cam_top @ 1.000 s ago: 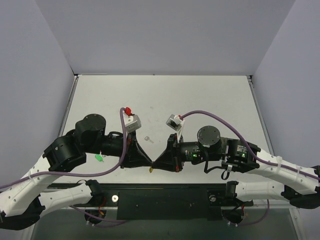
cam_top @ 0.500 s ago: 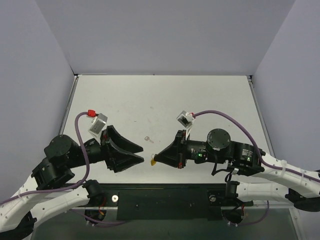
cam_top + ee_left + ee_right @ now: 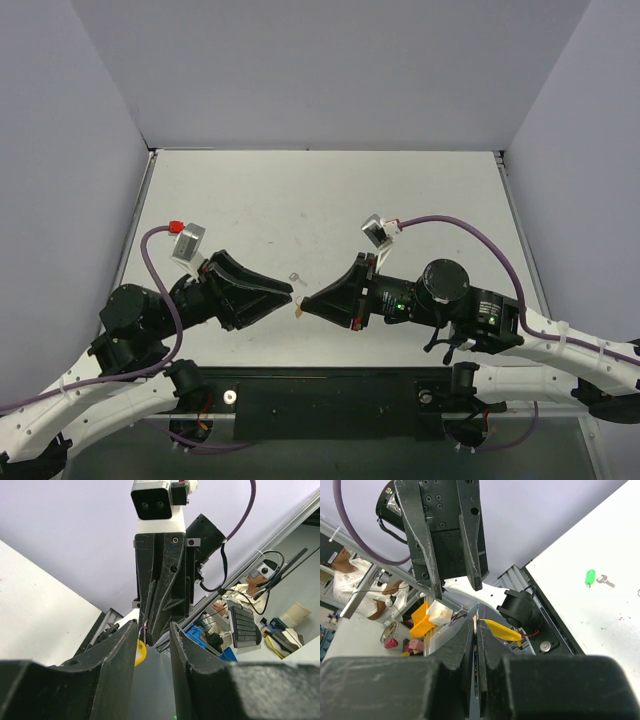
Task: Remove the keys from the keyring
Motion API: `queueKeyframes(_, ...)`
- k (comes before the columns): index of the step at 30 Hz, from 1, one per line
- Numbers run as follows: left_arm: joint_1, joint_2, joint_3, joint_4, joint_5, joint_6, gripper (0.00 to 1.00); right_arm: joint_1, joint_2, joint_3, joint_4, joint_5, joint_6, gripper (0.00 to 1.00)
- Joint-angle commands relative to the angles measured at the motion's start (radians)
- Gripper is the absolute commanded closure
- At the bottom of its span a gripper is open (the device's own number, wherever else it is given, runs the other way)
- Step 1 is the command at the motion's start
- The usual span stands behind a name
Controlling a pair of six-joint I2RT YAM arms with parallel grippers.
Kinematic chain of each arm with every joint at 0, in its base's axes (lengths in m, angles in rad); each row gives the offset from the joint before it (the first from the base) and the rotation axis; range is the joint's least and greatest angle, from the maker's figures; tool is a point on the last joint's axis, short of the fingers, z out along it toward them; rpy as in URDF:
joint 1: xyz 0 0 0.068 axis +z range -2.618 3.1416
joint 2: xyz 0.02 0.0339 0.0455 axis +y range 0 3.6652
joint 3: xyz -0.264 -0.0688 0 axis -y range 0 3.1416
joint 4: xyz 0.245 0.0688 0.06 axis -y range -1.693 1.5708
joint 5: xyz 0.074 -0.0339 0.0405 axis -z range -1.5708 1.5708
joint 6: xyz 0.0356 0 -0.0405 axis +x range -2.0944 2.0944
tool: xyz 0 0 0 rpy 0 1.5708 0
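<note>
Keyring [image 3: 299,311], a yellow-orange tag on a thin wire loop, hangs from the tips of the right tool [image 3: 306,303]. That tool's fingers are pressed fully together on the ring end. In the right wrist view the tag juts out from the closed tips toward 4 o'clock.

The left tool [image 3: 287,291] faces it almost tip to tip, at about 10 o'clock of the right tool's tips in the top view, near them but apart. Its fingers stand partly spread with nothing between them. In the left wrist view the right tool and the dangling tag show through that gap.

A tiny silver key [image 3: 294,277] lies flat on the white counter [image 3: 400,200] at 12 o'clock of the tag, free of the ring and just beside the left tool's tips.

The right wrist view also shows a green tag [image 3: 590,576] on the counter, with a silver key [image 3: 606,581] lying loose beside it.
</note>
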State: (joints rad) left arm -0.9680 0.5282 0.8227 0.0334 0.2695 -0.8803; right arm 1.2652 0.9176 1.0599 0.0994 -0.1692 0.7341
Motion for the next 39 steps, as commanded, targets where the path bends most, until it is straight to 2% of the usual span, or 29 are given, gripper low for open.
queueKeyframes(1,-0.006,-0.004,-0.017,0.095,-0.001,-0.026,0.59,0.008,-0.022,-0.009,0.1,0.025,0.007,1.0)
queueKeyframes(9,-0.006,-0.014,-0.048,0.105,-0.006,-0.046,0.6,0.01,-0.029,-0.026,0.137,0.04,0.01,1.0)
queueKeyframes(13,-0.006,-0.011,-0.059,0.12,-0.006,-0.059,0.67,0.01,-0.031,-0.029,0.14,0.043,0.011,1.0)
queueKeyframes(21,-0.006,0.009,-0.063,0.143,0.014,-0.068,0.7,0.008,-0.034,-0.032,0.141,0.043,0.013,1.0)
queueKeyframes(36,-0.008,0.041,-0.06,0.151,0.046,-0.08,0.82,0.011,-0.029,-0.034,0.145,0.039,0.011,1.0)
queueKeyframes(37,-0.006,0.042,-0.06,0.152,0.053,-0.082,0.85,0.011,-0.033,-0.034,0.143,0.04,0.013,1.0)
queueKeyframes(39,-0.006,0.046,-0.06,0.149,0.053,-0.082,1.0,0.011,-0.031,-0.035,0.141,0.039,0.011,1.0)
